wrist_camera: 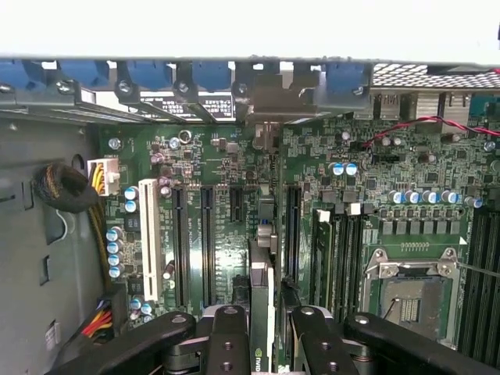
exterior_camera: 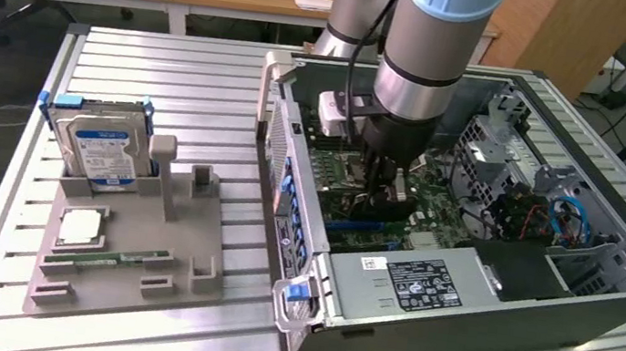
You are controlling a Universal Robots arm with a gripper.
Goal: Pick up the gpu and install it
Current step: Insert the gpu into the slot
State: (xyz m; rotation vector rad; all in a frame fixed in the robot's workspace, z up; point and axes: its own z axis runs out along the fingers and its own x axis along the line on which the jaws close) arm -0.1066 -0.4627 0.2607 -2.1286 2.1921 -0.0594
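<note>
The gpu (wrist_camera: 262,308) is held edge-on between the gripper (wrist_camera: 263,344) fingers, low in the centre of the wrist picture, with its board standing vertical over the motherboard (wrist_camera: 234,180). This orientation appears chosen so that the card's lower edge runs parallel to the long black expansion slots (wrist_camera: 207,242) and can enter one of them straight. The two black fingers (wrist_camera: 226,336) pinch the thin card from both faces; they are closed only as far as the card's thickness allows.

In the exterior view, the gripper (exterior_camera: 381,199) is at the picture's centre, reaching down into the open computer case (exterior_camera: 590,297), which lies on its side so that the motherboard faces upward and is accessible from above. Whether the card edge already touches a slot cannot be determined.

At the exterior view's left, the grey parts fixture (exterior_camera: 117,258) holds the hard drive (exterior_camera: 102,150) upright and a memory stick (exterior_camera: 111,258) lying flat. Both sit well apart from the case, out of the arm's working zone.
</note>
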